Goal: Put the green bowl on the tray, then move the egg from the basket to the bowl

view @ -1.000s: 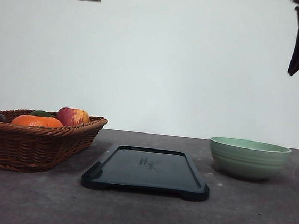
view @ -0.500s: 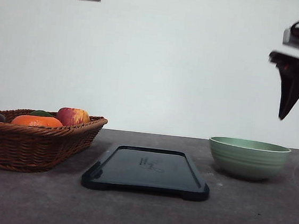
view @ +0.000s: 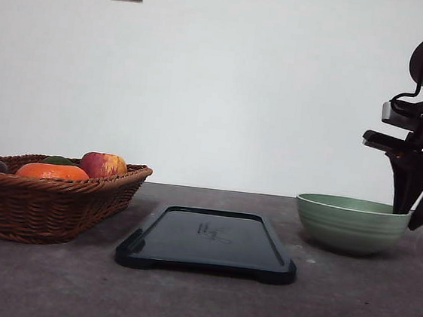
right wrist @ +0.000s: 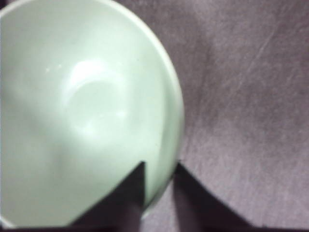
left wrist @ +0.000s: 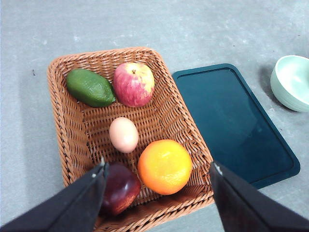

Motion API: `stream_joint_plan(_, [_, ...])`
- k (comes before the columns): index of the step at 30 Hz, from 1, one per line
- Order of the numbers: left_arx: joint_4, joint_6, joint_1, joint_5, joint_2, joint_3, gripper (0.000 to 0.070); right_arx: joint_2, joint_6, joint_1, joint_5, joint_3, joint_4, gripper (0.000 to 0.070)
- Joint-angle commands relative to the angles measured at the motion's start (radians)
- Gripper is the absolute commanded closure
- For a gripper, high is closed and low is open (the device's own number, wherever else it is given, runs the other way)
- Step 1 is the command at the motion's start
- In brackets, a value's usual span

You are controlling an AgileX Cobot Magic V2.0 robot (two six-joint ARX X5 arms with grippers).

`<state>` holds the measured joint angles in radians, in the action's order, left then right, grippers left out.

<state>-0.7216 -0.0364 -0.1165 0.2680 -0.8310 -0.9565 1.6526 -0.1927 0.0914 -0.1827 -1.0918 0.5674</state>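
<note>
Right gripper (right wrist: pixel 159 169), parted, straddles the rim of the pale, ridged green bowl (view: pixel 351 225) (glossy inside).

pale green bowl (view: pixel 351 225) upright on the table, right of the empty black tray (view: pixel 208 241); egg (left wrist: pixel 123 135) in wicker basket (left wrist: pixel 65 121).

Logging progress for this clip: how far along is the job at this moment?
Nothing is done yet. The bowl sits on the table right of the tray, which is bare. In hand: the right gripper straddles the bowl's rim, one finger inside, one outside, jaws not closed on it. Left: lift the bowl onto the tray, then move the egg, lying in the basket among fruit under the open left gripper.
</note>
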Motion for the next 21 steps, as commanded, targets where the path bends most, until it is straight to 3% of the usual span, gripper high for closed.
stream_joint_plan(1, [0.011, 0.004, -0.003, 0.006, -0.005, -0.024, 0.0271, 0.01, -0.009, 0.002, -0.001, -0.021, -0.006, 0.0696])
stream_joint_plan(14, [0.011, 0.004, -0.003, 0.006, -0.005, -0.024, 0.0271, -0.074, 0.002, 0.034, -0.065, -0.027, 0.023, 0.0696])
stream_joint_plan(21, [0.01, 0.004, -0.003, 0.006, -0.005, -0.024, 0.0271, -0.079, 0.023, 0.106, -0.064, -0.163, 0.16, 0.0696])
